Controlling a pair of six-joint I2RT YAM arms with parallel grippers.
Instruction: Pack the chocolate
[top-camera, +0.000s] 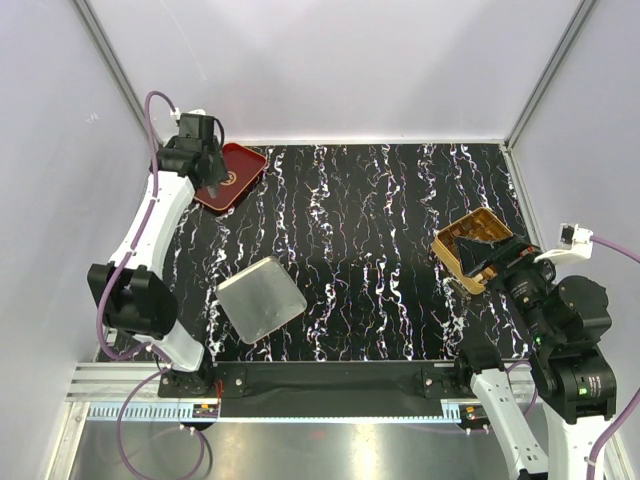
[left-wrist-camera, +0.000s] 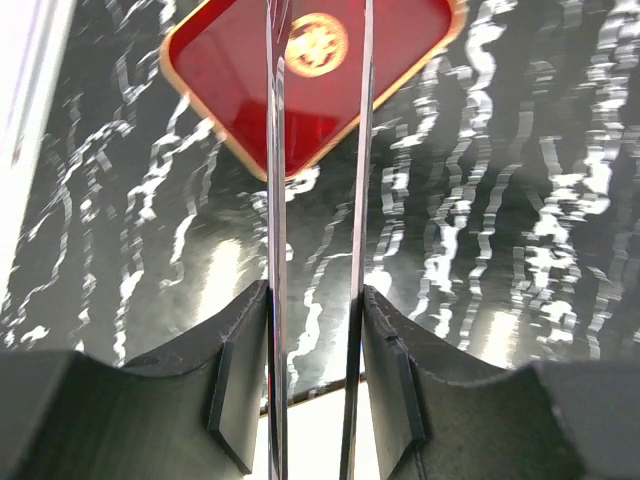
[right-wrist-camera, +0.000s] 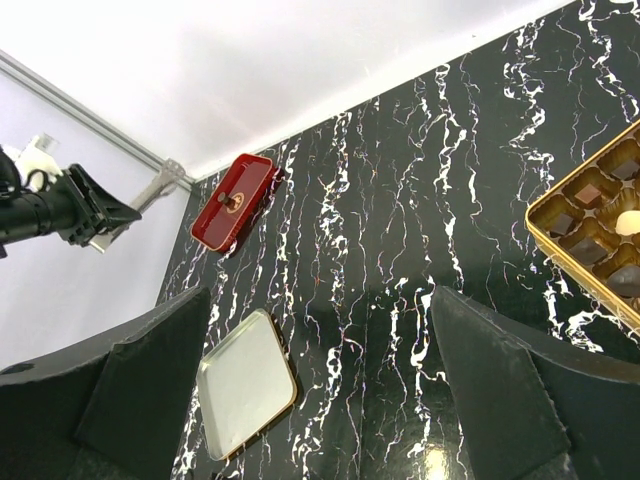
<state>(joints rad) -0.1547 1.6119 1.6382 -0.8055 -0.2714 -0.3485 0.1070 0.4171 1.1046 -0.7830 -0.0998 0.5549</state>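
Note:
Chocolate (right-wrist-camera: 592, 188) shows in the right wrist view: brown pieces and one cream piece (right-wrist-camera: 627, 222) sit in compartments of the gold box (right-wrist-camera: 545, 232). My left gripper (left-wrist-camera: 315, 310) is shut on a pair of thin tongs (left-wrist-camera: 276, 200), one blade against each pad. The blades reach over the red tray (left-wrist-camera: 240, 90), which has a gold emblem and one small brown piece. From above, the left gripper (top-camera: 212, 178) hangs at the red tray (top-camera: 240, 165) in the far left corner. My right gripper (top-camera: 480, 256) is open and empty over the gold box (top-camera: 455, 240).
A square silver lid (top-camera: 261, 299) lies flat on the black marbled table, front left of centre. White walls with metal posts close in the back and both sides.

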